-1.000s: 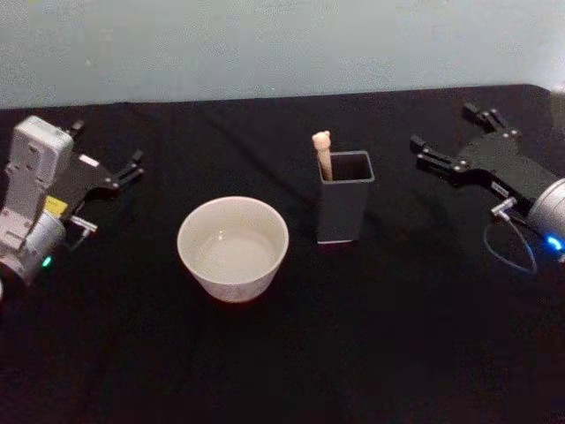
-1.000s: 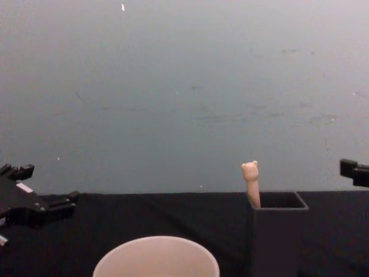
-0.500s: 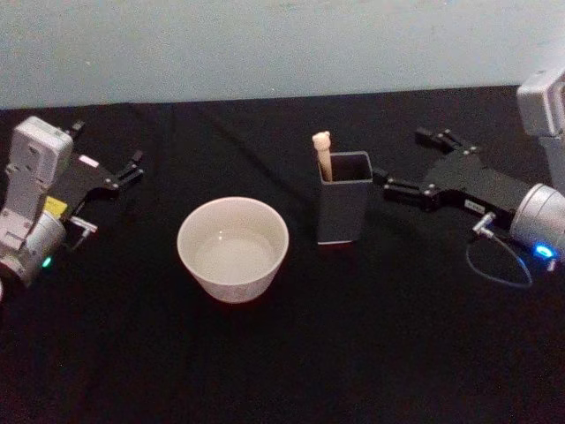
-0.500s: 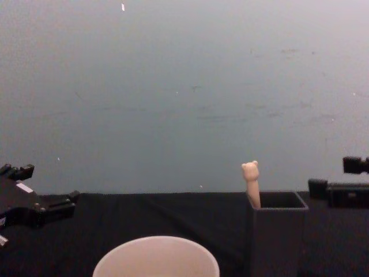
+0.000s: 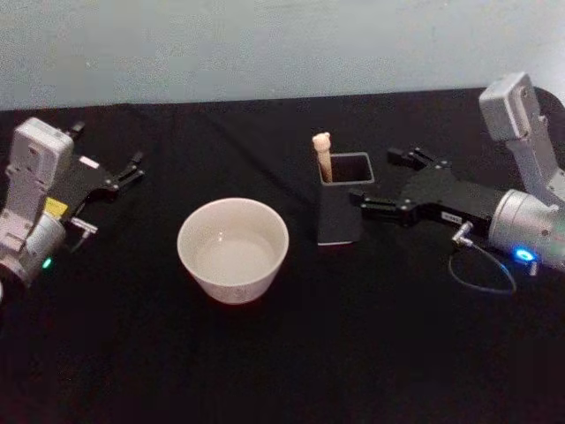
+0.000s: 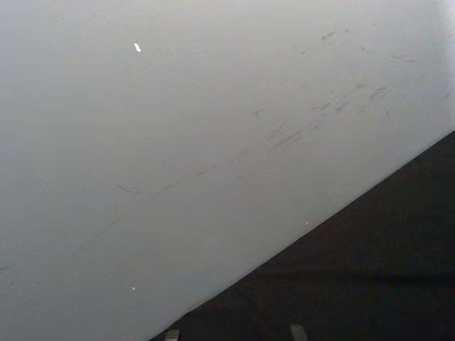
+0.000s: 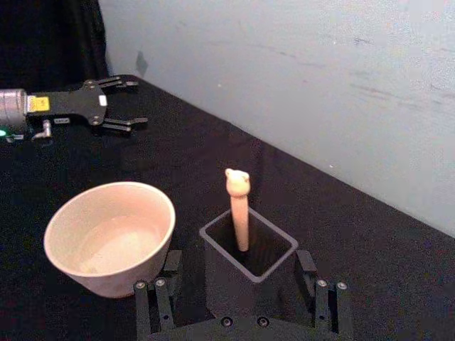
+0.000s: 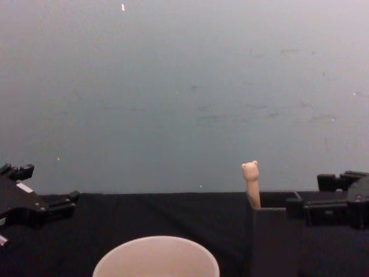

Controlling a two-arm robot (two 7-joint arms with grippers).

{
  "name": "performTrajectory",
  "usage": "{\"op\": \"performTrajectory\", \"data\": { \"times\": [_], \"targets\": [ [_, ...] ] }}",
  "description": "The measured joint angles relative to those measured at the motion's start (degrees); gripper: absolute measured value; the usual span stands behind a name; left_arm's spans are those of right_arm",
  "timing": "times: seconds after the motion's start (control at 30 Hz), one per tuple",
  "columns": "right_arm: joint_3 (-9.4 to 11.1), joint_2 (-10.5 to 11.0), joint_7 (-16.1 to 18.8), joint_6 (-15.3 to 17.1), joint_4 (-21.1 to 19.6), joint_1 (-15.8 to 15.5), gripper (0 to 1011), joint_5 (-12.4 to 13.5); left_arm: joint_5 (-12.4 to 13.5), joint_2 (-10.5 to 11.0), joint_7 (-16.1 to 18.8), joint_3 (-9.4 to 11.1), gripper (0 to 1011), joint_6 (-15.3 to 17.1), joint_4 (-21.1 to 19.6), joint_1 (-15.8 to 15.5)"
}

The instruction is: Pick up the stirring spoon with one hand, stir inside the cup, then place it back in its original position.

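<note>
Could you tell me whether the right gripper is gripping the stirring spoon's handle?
No, the right gripper is open by the dark holder, and the stirring spoon stands untouched in it.

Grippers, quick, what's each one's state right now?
Left gripper: open, holding nothing, parked far left.
Right gripper: open, holding nothing, right beside the dark grey holder.
</note>
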Motion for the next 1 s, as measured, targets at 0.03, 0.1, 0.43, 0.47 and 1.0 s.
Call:
{"op": "performTrajectory", "data": {
  "times": [0.03,0.1,0.43,0.47,1.0],
  "targets": [
    [-0.1,0.0,0.1,0.2,0.0,0.2,1002,0.0,0.0,0.0,0.0,0.0,1001,0.0,0.0,0.0],
    [-0.5,-0.2,0.4,0.7,0.2,0.8,1002,-0.2,0.0,0.0,0.0,0.0,1001,0.0,0.0,0.0],
    [-2.4,-1.7,1.5,3.4,2.7,4.4,1002,-0.4,0.0,0.0,0.0,0.0,1001,0.0,0.0,0.0],
    [-2.5,-1.9,1.5,3.5,3.0,4.6,1003,-0.4,0.0,0.0,0.0,0.0,1001,0.0,0.0,0.0],
    [-4.6,-5.4,1.0,1.7,7.7,9.1,1002,-2.7,0.0,0.0,0.0,0.0,1001,0.0,0.0,0.0]
  ]
}}
